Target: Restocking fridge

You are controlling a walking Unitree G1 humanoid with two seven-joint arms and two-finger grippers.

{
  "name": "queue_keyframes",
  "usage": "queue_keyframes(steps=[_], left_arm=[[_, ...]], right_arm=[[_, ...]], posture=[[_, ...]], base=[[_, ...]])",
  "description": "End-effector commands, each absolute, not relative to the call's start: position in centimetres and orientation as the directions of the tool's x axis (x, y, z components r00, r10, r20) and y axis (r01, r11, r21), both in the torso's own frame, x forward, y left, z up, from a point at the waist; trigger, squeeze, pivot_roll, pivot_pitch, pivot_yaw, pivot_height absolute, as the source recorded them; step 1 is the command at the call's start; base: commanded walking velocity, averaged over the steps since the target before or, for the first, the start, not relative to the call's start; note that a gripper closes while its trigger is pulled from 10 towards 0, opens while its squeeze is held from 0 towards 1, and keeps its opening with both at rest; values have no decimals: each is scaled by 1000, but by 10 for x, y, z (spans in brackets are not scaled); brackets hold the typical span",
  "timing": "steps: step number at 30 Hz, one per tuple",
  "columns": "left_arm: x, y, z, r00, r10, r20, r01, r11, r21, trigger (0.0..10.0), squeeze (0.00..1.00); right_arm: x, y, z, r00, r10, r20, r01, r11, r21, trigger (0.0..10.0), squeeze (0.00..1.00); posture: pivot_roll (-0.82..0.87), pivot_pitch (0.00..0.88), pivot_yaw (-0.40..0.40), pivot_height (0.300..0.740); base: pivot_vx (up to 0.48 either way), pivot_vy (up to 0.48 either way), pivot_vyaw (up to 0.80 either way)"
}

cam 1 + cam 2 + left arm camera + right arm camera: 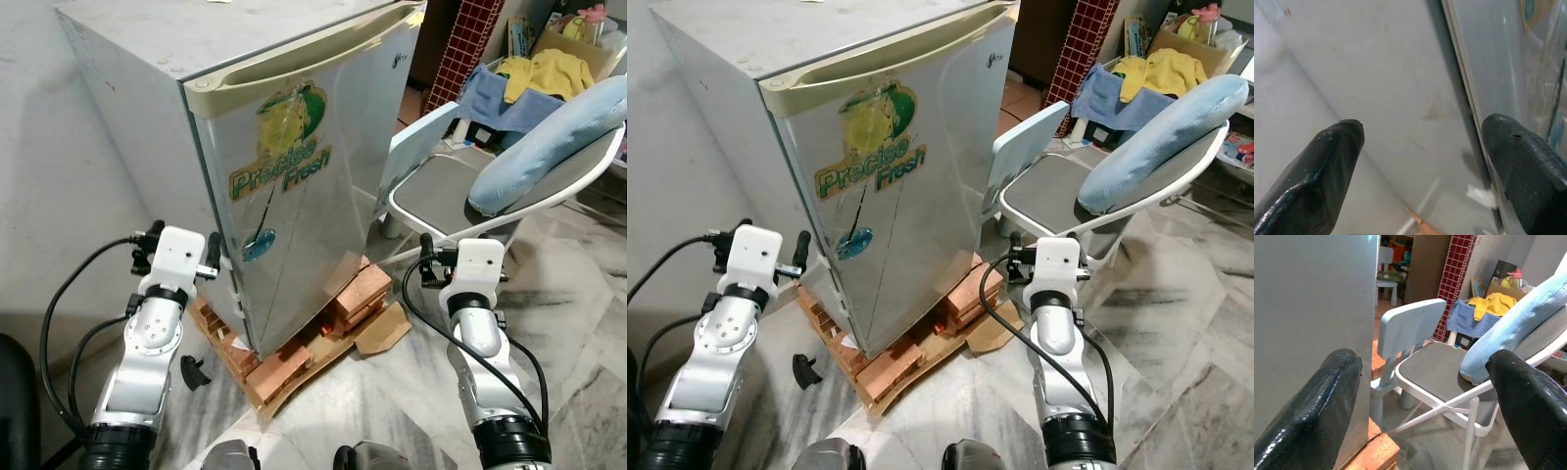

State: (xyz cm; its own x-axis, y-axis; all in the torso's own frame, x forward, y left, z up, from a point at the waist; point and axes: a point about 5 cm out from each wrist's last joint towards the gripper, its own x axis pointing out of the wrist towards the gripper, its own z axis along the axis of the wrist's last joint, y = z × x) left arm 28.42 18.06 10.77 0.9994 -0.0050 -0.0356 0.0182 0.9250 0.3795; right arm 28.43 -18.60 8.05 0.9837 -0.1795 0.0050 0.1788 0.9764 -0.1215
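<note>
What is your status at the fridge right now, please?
Left gripper open at fridge door's left edge. Right gripper open, empty, facing folding chair. Fridge door shut, on bricks.

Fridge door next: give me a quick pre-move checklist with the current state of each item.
1. Fridge door shut, nothing opened yet: ok.
2. Left gripper open, at the door's left edge: ok.
3. Right gripper open and empty, aimed past the fridge toward the folding chair: ok.
4. Handle along the door's top, above both grippers: not ok.
5. Fridge steady on bricks: cannot tell.
6. Items to restock: cannot tell.
</note>
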Motion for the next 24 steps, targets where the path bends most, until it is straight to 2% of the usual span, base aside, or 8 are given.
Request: queue_keyframes(steps=[1, 6, 12, 17, 21, 23, 24], left_arm=[[287, 176, 107, 998, -39, -41, 52, 919, 391, 10000, 0], [295, 166, 110, 994, -100, -37, 106, 903, 417, 10000, 0], [301, 165, 116, 993, -112, -21, 110, 897, 428, 10000, 0], [300, 177, 119, 999, -47, 0, 42, 904, 425, 10000, 0], [285, 187, 111, 1000, 13, -21, -3, 920, 391, 10000, 0], [267, 191, 103, 998, 36, -49, -15, 924, 382, 10000, 0], [267, 191, 103, 998, 36, -49, -15, 924, 382, 10000, 0]], right_arm=[[280, -189, 80, 977, -214, 15, 214, 971, -107, 10000, 0], [275, -191, 74, 969, -249, 10, 248, 964, -98, 10000, 0], [275, -190, 72, 966, -257, 6, 256, 962, -97, 10000, 0], [282, -183, 74, 978, -207, 6, 207, 973, -99, 10000, 0], [285, -179, 74, 987, -161, -9, 159, 981, -109, 10000, 0], [284, -176, 73, 993, -118, -23, 115, 986, -118, 10000, 0], [284, -176, 73, 993, -118, -23, 115, 986, -118, 10000, 0]], posture=[[14, 0, 52, 740], [2, 0, 94, 740], [9, 0, 97, 740], [41, 0, 45, 740], [72, 0, -13, 740], [89, 14, -49, 740], [89, 14, -49, 740]], base=[[0, 0, 0], [0, 0, 0], [0, 0, 0], [0, 0, 0], [0, 0, 0], [0, 277, 0], [0, 307, 0]])
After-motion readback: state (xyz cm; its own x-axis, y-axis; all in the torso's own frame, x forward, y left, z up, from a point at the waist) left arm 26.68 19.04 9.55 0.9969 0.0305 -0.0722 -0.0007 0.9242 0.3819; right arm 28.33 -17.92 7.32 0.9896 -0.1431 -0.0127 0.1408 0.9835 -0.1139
